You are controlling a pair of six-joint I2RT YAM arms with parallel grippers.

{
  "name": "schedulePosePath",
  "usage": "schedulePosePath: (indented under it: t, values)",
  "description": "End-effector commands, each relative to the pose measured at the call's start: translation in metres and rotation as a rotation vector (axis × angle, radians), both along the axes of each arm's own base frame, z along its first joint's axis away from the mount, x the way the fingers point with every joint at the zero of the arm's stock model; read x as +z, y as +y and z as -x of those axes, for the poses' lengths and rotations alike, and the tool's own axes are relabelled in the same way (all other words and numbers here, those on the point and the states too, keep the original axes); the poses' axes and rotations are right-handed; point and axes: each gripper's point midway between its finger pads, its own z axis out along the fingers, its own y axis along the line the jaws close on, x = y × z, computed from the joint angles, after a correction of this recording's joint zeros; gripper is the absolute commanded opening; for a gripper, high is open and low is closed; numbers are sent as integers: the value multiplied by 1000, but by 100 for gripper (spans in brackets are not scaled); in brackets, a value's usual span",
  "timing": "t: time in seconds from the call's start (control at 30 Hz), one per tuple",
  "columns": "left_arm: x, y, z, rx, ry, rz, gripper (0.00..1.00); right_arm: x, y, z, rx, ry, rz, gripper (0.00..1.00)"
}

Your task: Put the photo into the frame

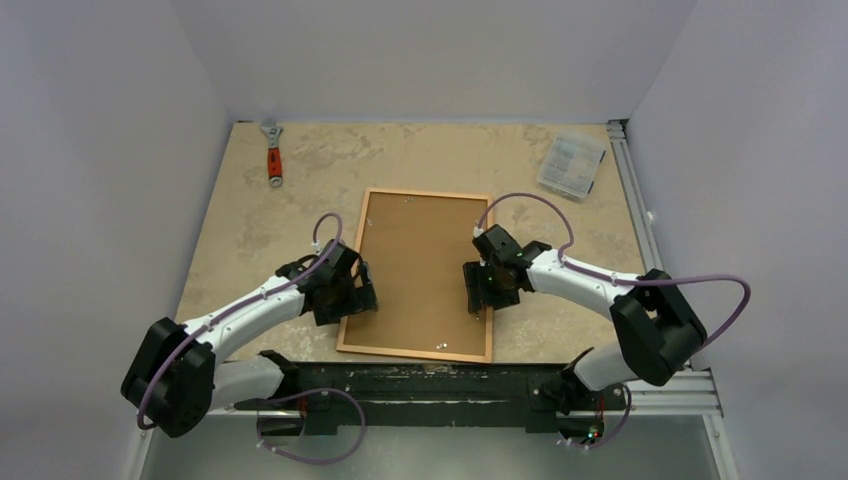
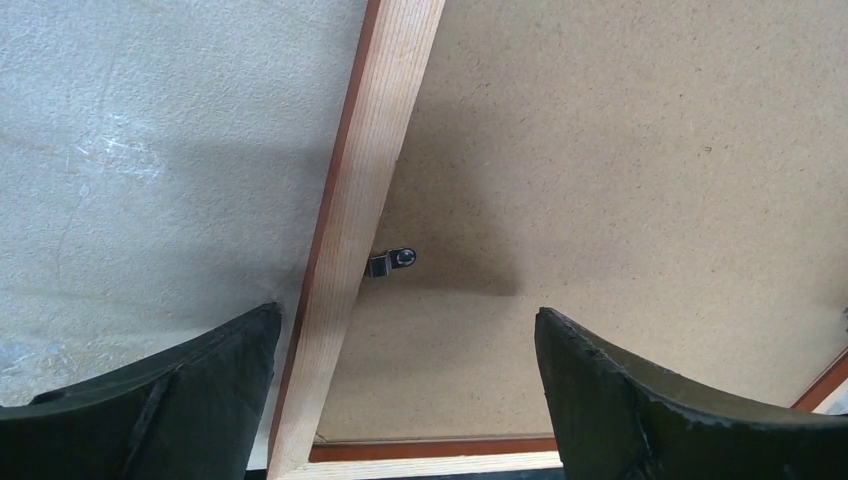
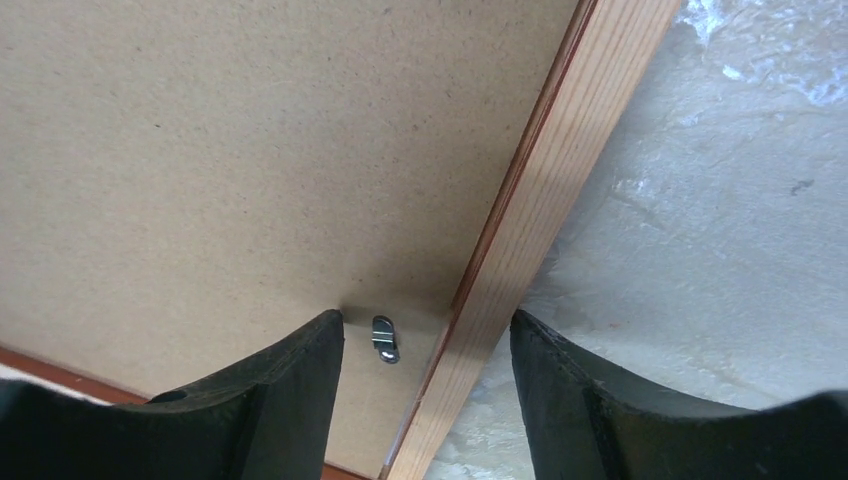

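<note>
From the top view, 1 thin orange-brown wooden rectangular picture frame (image 1: 428,193) lies flat on the beige mottled worktop (image 1: 450,150), just ahead of the 2 arm bases. 1 large rectangular photo (image 1: 420,270) sits inside it with its plain brown back up, filling the border. The left end effector (image 1: 355,290) is at the frame's left rail and the right end effector (image 1: 478,290) at its right rail, facing each other across the board. Well apart, at the far edge, lie 1 orange-handled metal wrench (image 1: 274,150) on the left and 1 small clear plastic box (image 1: 571,163) on the right.

In the left wrist view, the left end effector (image 2: 408,320) is spread wide and holds nothing. Its 2 black fingers (image 2: 200,400) straddle the light wooden rail of the frame (image 2: 370,170), 1 over the worktop (image 2: 150,150) and 1 over the photo's back (image 2: 620,150). 1 small metal turn tab (image 2: 395,260) sits against the rail's inner edge, over the photo's back.

In the right wrist view, the right end effector (image 3: 427,325) is parted less widely, with nothing gripped. Its 2 fingers (image 3: 270,400) flank the frame rail (image 3: 560,180) and 1 metal tab (image 3: 384,338) lying on the photo's back (image 3: 250,150), just beside the rail; the worktop (image 3: 720,200) lies beyond
</note>
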Motion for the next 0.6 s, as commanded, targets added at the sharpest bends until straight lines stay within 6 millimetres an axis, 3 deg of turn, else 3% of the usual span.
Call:
schedulePosePath:
  t: [0.0, 0.13, 0.23, 0.3, 0.57]
  values:
    - [-2, -4, -2, -4, 1, 20, 95, -11, -19, 17, 12, 35, 152, 58]
    - [-3, -3, -2, -5, 4, 15, 95, -18, -22, 22, 22, 39, 201, 45]
    - [-4, -2, 0, -5, 9, 9, 95, -20, -26, 21, 14, 36, 230, 15]
    - [-4, -2, 0, -5, 9, 9, 95, -19, -28, 18, 6, 25, 242, 3]
    - [-5, -5, 0, -17, 12, 22, 94, -8, -17, 13, -4, 11, 186, 0]
